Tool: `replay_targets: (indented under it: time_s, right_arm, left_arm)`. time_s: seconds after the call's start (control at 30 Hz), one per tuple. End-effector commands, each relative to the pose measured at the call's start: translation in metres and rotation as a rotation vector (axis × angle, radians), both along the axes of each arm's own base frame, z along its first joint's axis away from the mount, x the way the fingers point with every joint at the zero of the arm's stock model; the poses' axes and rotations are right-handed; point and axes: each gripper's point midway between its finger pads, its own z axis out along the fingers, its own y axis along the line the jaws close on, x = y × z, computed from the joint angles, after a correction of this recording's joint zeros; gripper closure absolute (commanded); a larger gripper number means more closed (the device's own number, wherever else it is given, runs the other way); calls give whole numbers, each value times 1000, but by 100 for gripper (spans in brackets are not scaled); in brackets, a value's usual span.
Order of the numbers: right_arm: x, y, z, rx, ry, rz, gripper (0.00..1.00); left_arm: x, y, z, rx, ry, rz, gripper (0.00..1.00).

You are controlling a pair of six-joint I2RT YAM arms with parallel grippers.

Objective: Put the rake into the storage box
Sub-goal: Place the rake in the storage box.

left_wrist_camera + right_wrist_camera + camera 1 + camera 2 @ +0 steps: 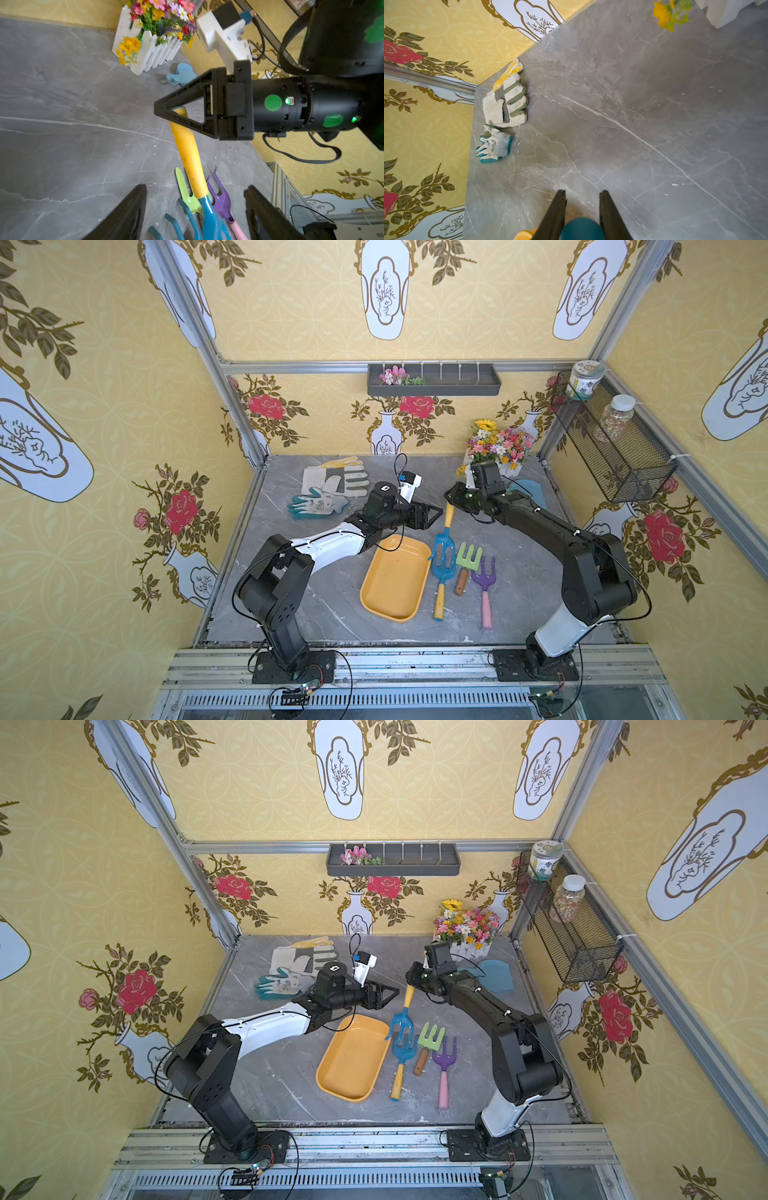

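With right claw [166, 111] pinching the rake's [190, 153] handle tip and left claw [195, 188] spread empty, swing over the storage box [395, 580]. Lower before releasing.

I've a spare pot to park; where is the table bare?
Bare marble between the gloves and the flower box; also the front edge before the storage box. Crowded: the hand tools lying beside that box.
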Motion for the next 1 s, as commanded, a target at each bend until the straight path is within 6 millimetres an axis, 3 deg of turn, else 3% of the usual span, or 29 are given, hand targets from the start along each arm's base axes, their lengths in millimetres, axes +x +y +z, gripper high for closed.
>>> replay_targets:
  time_s: [0.0,0.3,0.6,0.7,0.83,0.9,0.97]
  right_arm:
    - [9,14,15,13,-59,19,100]
    - [18,34,24,47,-80,27,100]
    - [25,37,55,83,-149,23,100]
    - [26,38,61,89,-162,25,100]
    - [26,37,64,95,-164,23,100]
    - [26,37,64,95,-164,23,100]
    - [25,37,64,96,-163,24,100]
  left_arm:
    - [-9,-5,-2,-12,10,-63,22]
    - [-12,-9,-9,0,32,-97,29]
    - [-13,-13,-25,30,74,-109,36]
    - [-15,-15,-27,36,81,-115,54]
    - [-16,-17,-32,45,96,-123,91]
    - [-15,-16,-31,46,91,-116,100]
    - [-13,-14,-32,58,94,-98,100]
